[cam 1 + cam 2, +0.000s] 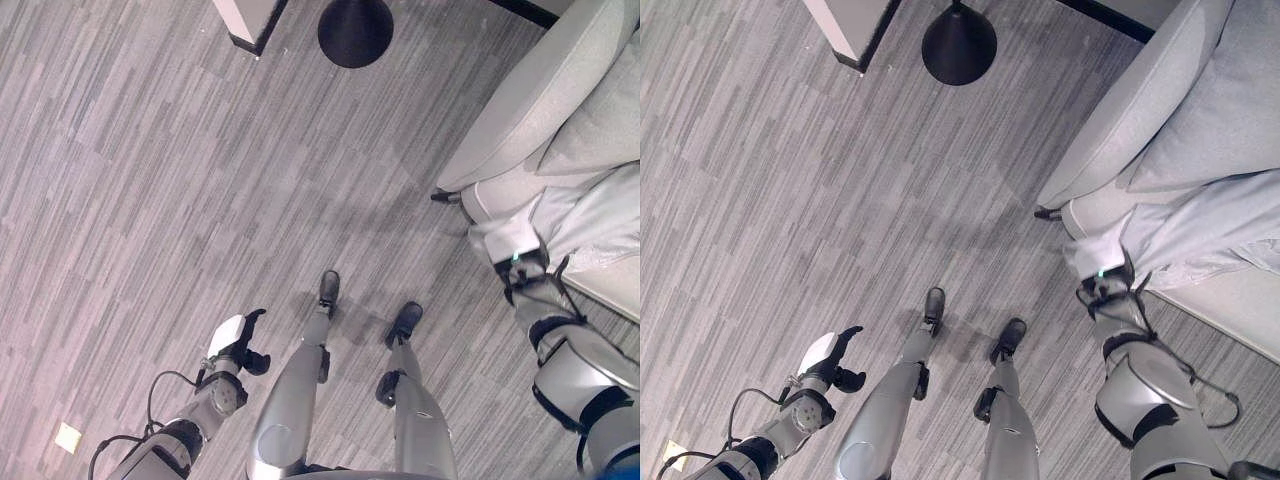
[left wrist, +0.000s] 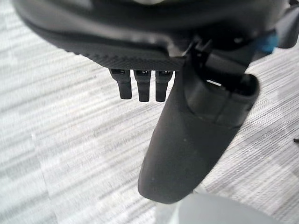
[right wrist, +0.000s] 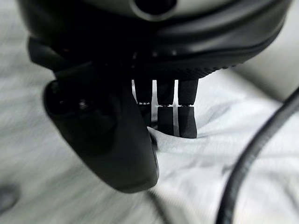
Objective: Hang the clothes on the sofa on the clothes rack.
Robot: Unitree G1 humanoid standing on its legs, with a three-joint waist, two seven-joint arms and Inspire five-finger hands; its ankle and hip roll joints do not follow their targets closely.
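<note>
Right robot hand pinching pale grey cloth garment on light grey sofa; left robot hand relaxed, well apart from the sofa.

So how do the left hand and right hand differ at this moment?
The left hand hangs over bare floor with nothing in it; the right hand is at the sofa. The left hand's fingers are relaxed; the right hand's pinch the pale garment. Both are dark.
</note>
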